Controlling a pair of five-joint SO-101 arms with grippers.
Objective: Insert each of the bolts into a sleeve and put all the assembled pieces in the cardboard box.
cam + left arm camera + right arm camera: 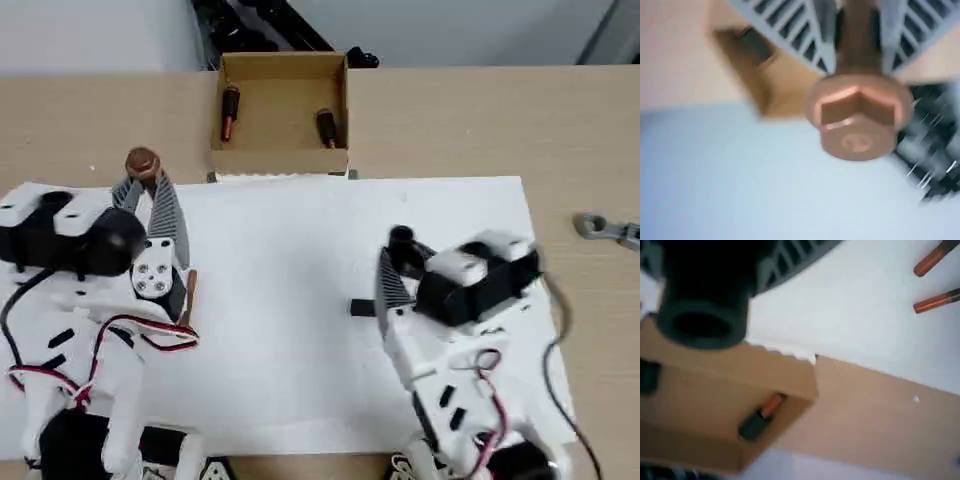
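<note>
Left gripper clamps a copper hex-headed bolt just left of the brown cardboard box, its head pointing outward. Right gripper holds a black tubular sleeve near the box's right front corner, well apart from the bolt.

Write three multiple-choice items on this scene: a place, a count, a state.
1. The bolt in the left gripper is: A beside the box; B inside it; C under it.
2. Assembled pieces in the box: A one; B two; C four.
3. The right gripper is: A open; B shut on a bolt; C shut on a sleeve.
Key: 1 A, it is held outside the box wall; 2 B, two lie inside; 3 C, a black sleeve sits between its fingers.
</note>
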